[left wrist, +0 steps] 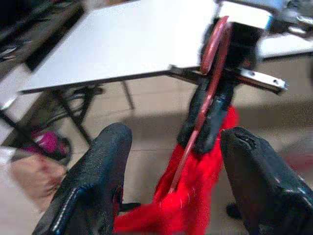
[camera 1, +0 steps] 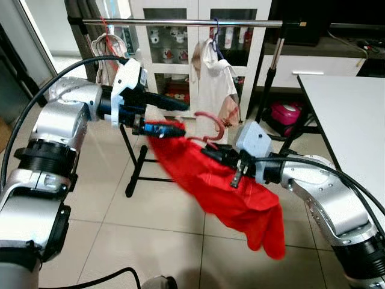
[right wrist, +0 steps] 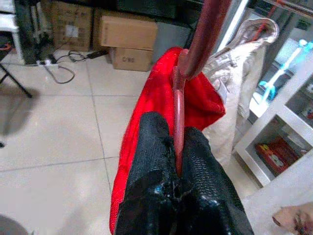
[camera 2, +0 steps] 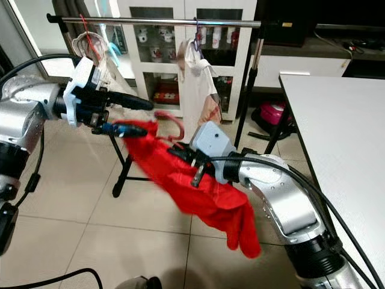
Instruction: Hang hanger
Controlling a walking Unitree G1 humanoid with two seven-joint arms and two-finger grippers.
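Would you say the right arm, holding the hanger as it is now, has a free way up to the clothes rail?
Probably yes. The right gripper pinches the hanger with the red garment; the rail looks bare between the two clothes already hanging. Its reach is uncertain.

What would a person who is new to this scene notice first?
The bright red garment on a red hanger, hanging in mid-air between the two arms. The right end effector is shut on the hanger's stem; the open left end effector is at the cloth's upper end. Behind, a metal rail carries a white garment.

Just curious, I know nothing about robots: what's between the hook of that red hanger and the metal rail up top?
In the left eye view, open air and the white garment hanging from the rail, behind the hanger hook.
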